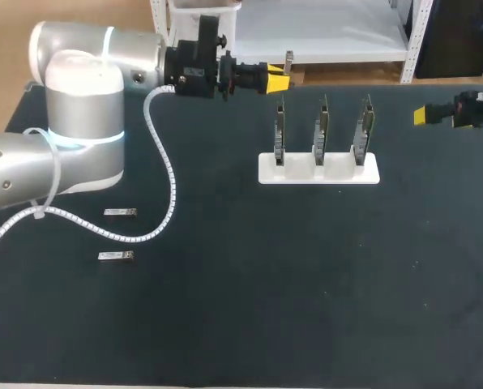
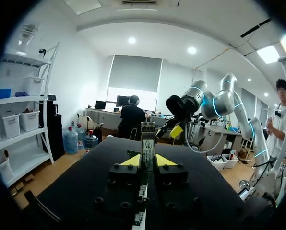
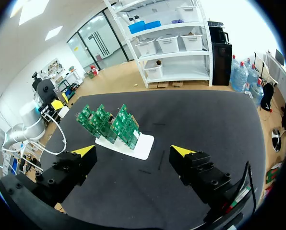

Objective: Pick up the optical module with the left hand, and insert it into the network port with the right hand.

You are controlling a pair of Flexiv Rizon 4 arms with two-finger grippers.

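Left jaws: clenched on one optical module [image 2: 148, 143], yellow fingertips [image 2: 131, 161] pressing it from both sides. The module [image 1: 288, 59] stands upright and sticks out past the tips. It is held in the air over the far edge of the desk [image 1: 306, 284], just beyond the left part of the board rack.

Right jaws: released, yellow fingertips [image 3: 85, 151] wide apart, nothing between them. In the head view they sit at the far right [image 1: 430, 115], well apart from the left jaws.

Board rack: white base [image 1: 318, 168] in the far middle of the desk, carrying three green circuit boards [image 1: 322, 126] on edge in a left-to-right row. From the right wrist the boards [image 3: 109, 122] lie ahead of the open jaws. The ports on the boards are too small to make out.

Left arm [image 1: 79, 97] comes in from the left; a white spiral cable [image 1: 164, 174] hangs from it and loops over the desk.

Two more optical modules lie flat at the near left: one [image 1: 120, 212] just beyond the other [image 1: 115, 256], both close to the cable loop.
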